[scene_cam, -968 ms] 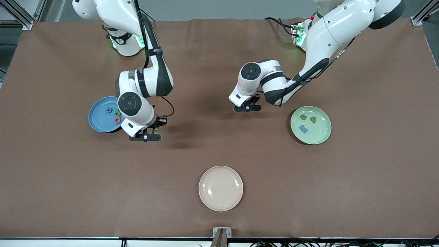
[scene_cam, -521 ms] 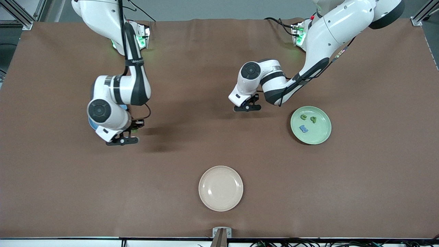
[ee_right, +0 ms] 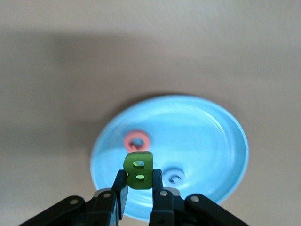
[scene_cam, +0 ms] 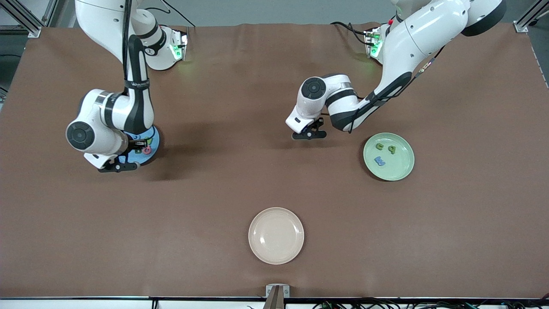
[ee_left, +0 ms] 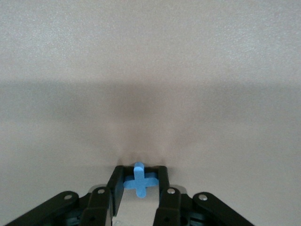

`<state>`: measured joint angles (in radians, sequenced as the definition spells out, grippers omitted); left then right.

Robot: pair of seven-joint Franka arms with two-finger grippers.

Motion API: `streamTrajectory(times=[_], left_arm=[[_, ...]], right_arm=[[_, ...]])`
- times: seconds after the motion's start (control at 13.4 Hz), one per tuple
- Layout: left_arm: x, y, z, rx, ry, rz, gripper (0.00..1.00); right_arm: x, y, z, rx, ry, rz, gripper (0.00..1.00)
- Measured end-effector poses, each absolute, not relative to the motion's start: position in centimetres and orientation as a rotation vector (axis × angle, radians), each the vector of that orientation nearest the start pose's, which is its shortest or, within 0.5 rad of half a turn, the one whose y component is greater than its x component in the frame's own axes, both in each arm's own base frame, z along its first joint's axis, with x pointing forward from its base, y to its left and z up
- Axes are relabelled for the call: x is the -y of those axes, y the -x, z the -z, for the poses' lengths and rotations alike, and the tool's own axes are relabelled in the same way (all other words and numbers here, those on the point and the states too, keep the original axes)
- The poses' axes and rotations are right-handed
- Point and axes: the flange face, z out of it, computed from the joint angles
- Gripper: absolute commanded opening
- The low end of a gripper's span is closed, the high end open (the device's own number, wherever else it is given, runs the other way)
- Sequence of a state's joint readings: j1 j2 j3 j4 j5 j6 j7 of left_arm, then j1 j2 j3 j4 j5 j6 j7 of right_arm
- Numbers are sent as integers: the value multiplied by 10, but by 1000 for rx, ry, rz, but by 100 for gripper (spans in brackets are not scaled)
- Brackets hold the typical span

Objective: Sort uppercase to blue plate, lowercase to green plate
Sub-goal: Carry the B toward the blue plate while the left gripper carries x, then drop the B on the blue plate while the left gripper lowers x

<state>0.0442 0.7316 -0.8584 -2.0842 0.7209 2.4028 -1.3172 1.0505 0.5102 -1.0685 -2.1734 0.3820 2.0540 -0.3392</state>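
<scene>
Between tool (ee_right: pixel 138 188) fingers: green B (ee_right: pixel 138 170).

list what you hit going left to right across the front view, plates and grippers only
right gripper over the blue plate, holding the green B → cream plate → left gripper over bare table, holding the blue x → green plate
</scene>
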Motion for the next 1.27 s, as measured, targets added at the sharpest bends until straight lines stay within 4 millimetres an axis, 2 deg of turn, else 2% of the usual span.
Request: streamTrajectory(times=[0.15,0.3,0.52,0.67,0.97,1.12,1.27], left_arm=[[415,-386,-178,59,3137,-152,10],[411,-395,-202,74,3140,-144,10],[381,-423,-247,59,3137,-128,10],[350,-444,-265,36,3122,-134,10],[278,-483,-282,-15,3101,-166,11],[236,-504,-288,-31,3113,-166,11],[192,-522,-290,-25,3122,-168,11]], right_arm=[[14,-512,-254,30,3154,-597,100],[26,-512,-268,-21,3122,-647,100],[27,-533,-317,0,3107,-680,100],[19,-554,-364,47,3132,-672,100],[6,-587,-465,96,3185,-509,100],[5,-598,-504,110,3211,-393,100],[0,-605,-529,125,3209,-296,100]])
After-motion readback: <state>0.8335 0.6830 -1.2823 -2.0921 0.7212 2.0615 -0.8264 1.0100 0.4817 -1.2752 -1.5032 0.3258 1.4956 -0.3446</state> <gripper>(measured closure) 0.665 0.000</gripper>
